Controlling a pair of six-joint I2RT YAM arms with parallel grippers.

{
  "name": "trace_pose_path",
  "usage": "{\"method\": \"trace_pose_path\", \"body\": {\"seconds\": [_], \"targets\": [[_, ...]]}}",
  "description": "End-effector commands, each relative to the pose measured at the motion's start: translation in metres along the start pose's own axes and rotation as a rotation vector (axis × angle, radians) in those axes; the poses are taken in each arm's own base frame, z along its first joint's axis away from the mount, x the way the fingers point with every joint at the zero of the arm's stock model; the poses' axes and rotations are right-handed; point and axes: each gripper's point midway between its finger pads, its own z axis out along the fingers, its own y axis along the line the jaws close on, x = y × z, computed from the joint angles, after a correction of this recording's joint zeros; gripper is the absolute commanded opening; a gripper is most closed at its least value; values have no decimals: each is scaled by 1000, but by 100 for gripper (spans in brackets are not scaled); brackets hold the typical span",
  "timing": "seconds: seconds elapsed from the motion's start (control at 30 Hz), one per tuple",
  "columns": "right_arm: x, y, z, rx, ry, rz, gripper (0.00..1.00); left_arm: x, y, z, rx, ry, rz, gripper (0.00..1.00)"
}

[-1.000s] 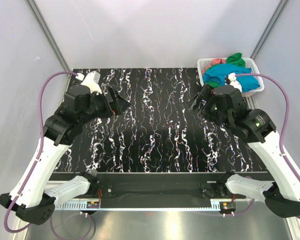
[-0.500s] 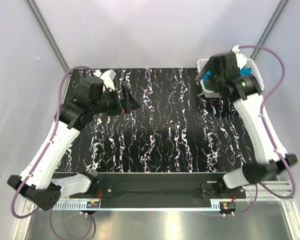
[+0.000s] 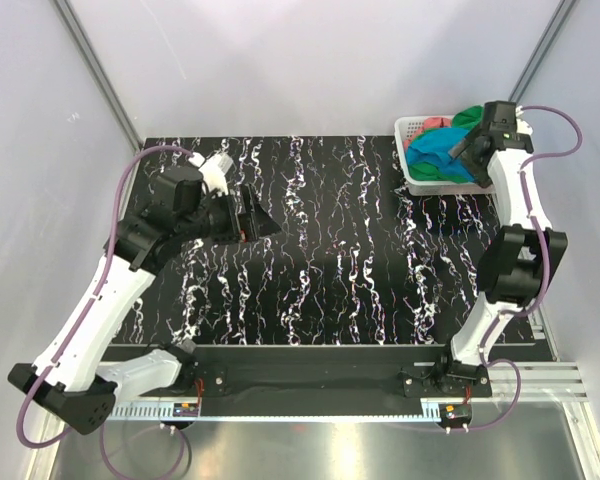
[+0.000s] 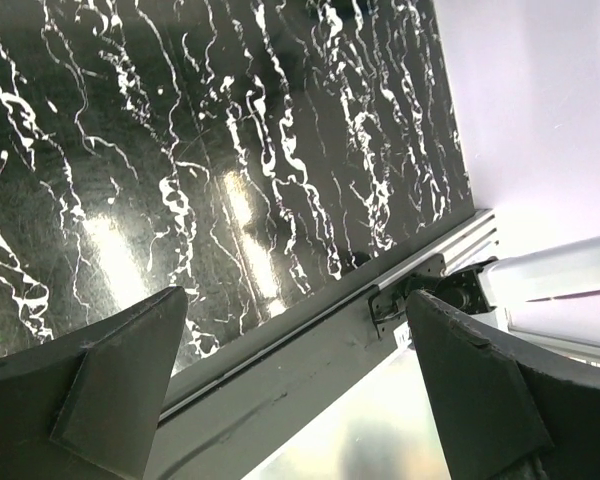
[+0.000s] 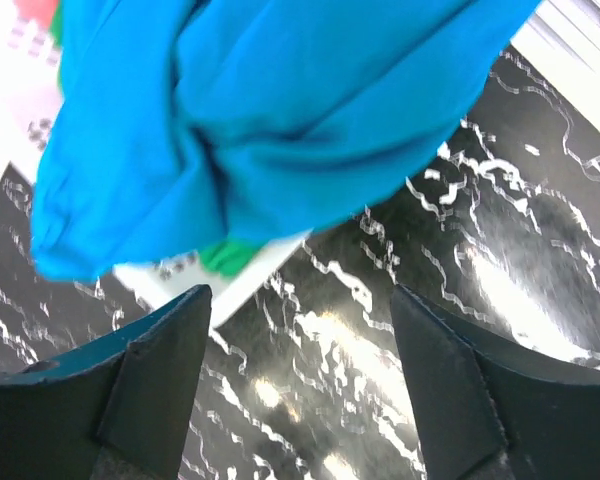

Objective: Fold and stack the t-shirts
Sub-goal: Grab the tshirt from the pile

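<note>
The black, white-veined table point(image 3: 330, 260) lies bare across its middle, as it did a second ago.

The right arm point(image 3: 515, 200) has changed most. A second ago it was folded high over the right side of the table. Now it is lower and reaches back to the far right corner, with its wrist above the basket. The left arm point(image 3: 110, 290) has shifted only a little: it has dipped and pushed its wrist slightly further in over the left half of the table.

The white basket point(image 3: 410, 128) sits in the far right corner where it was before. The t-shirts are all still inside it. The teal-blue shirt point(image 3: 435, 150) is bunched on top and spills over the near rim. The green shirt point(image 3: 470, 115) is at the back, and the coral-pink shirt point(image 3: 435, 123) is at the far left. From the right wrist, the teal-blue cloth fills the upper part of the view, and a scrap of green shows under it at the basket's edge.

The right gripper point(image 3: 463, 152) has come over to the teal-blue shirt. Its jaws are apart, with only table showing between them, and the cloth is just beyond the fingertips point(image 5: 170, 340). The left gripper point(image 3: 255, 215) hangs above the table, jaws wide apart and holding nothing.
</note>
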Motion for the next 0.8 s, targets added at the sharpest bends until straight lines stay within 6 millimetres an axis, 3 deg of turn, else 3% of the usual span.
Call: {"method": "trace_pose_path", "body": {"seconds": [0.0, 0.1, 0.27, 0.37, 0.5, 0.57, 0.63, 0.67, 0.77], "targets": [[-37, 7, 10, -88, -61, 58, 79, 2, -4, -4, 31, -9, 18, 99], [-43, -3, 35, -58, -55, 60, 79, 6, -4, -2, 39, 4, 10, 99], [-73, -3, 52, -104, -114, 79, 72, 10, 2, 2, 17, 36, 18, 99], [-78, -13, 69, -90, -97, 97, 63, 10, 6, 5, -6, 48, 13, 99], [-85, -15, 82, -106, -91, 100, 37, 6, 7, 5, -26, 40, 11, 99], [-88, -13, 77, -122, -76, 100, 0, 0, 6, 4, -33, 17, 13, 99], [-108, -1, 55, -155, -111, 97, 0, -5, 5, 3, -36, -1, 17, 99], [-109, 6, 43, -190, -93, 91, 0, -9, 4, 2, -42, -16, 18, 99], [-132, 39, -20, -346, -118, 100, 0, -32, -2, -4, -44, -110, 49, 99]]}}
